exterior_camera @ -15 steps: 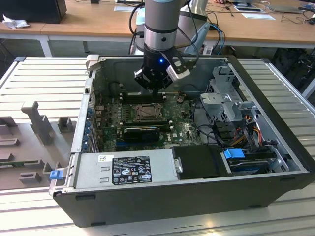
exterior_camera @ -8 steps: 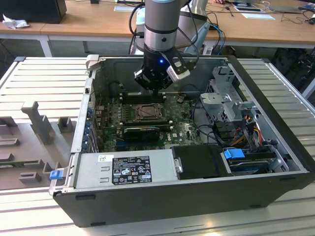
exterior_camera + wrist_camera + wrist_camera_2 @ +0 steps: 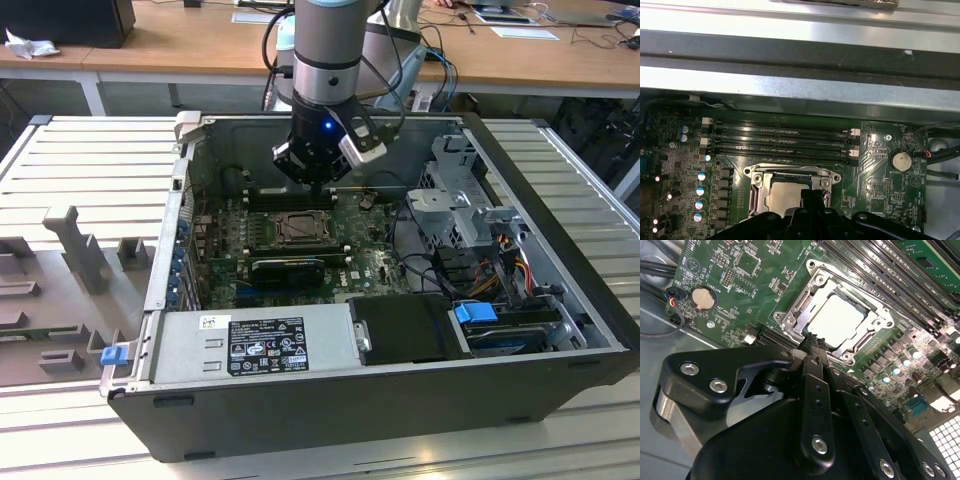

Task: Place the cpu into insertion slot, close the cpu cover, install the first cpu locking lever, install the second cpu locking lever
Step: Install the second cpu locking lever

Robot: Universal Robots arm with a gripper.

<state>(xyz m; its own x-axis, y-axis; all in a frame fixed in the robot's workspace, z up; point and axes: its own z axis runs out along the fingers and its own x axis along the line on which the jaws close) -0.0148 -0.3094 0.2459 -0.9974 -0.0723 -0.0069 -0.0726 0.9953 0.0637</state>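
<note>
The gripper (image 3: 815, 342) hangs straight down from the arm (image 3: 325, 50) into the open computer case (image 3: 590, 300), its fingers (image 3: 812, 405) pressed together on nothing, the tips just above the far edge of the insertion slot (image 3: 842, 320); in the first wrist view the tips (image 3: 812, 197) overlap the socket's edge. The cpu (image 3: 837, 322) lies flat inside the slot, pale and square, with the cpu cover (image 3: 790, 315) framing it; the green circuit board (image 3: 740, 285) holds the socket, a round coin battery (image 3: 704, 298) well apart from it, and long black memory slots (image 3: 780, 142) beside it.

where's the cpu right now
The cpu sits in the insertion slot on the green board, framed by the cpu cover, just beyond the gripper in both wrist views.
</note>
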